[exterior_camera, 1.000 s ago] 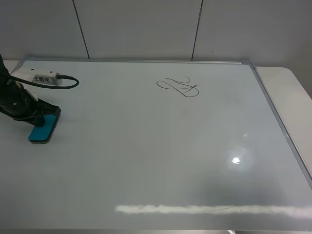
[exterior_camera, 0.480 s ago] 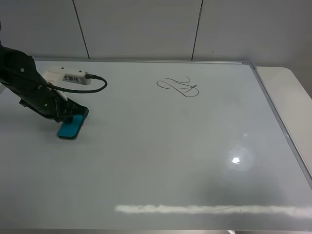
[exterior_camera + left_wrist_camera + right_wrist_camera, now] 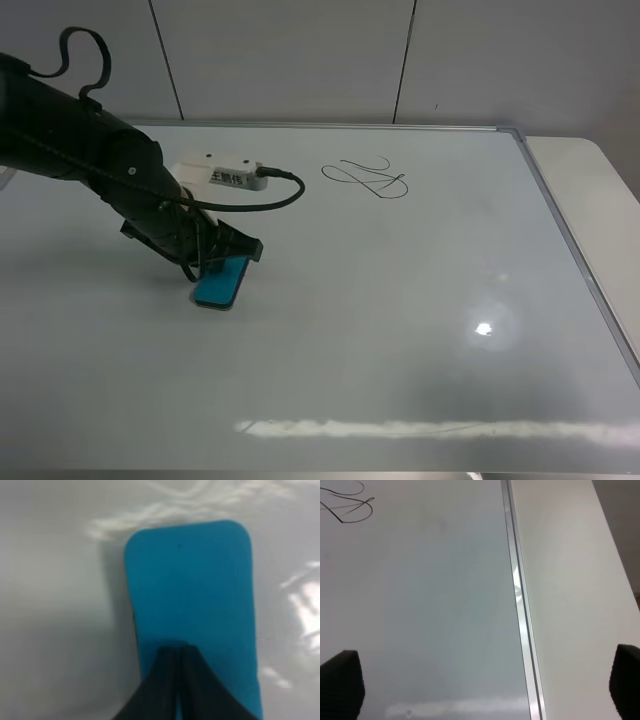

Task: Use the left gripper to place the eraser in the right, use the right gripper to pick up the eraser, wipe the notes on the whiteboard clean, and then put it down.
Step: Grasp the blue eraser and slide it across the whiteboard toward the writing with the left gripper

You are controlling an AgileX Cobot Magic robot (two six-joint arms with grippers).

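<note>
Under the left gripper's (image 3: 232, 252) tips lies the eraser (image 3: 218, 284), flat on the board (image 3: 420, 320) with its teal back up and its felt down. This gripper is clenched with nothing between its jaws. The wrist view shows the two fingers (image 3: 167, 680) pressed together, their tips seemingly resting on one end of the eraser's back, so it looks to be pushing the eraser, not grasping it.

The eraser looks light, a fairly stiff block on a thin soft pad. On so glossy a board it probably slides and turns at the least sideways nudge. The surest hold is likely across its short width, one jaw on each long side near the middle of its length. The jaws should sit low but clear of the felt.

The right gripper (image 3: 482, 682) stands released, its fingers wide apart with only bare board and the frame between them. It is well apart from the eraser. The notes (image 3: 367, 178) lie beyond the left gripper and off to its right, also well apart.

A second ago eraser and left gripper sat at the board's left edge. Both have since travelled rightward, toward the middle and nearer the notes, and more of the arm now reaches into view. The eraser has kept its place at the fingertips. The notes are unchanged.
</note>
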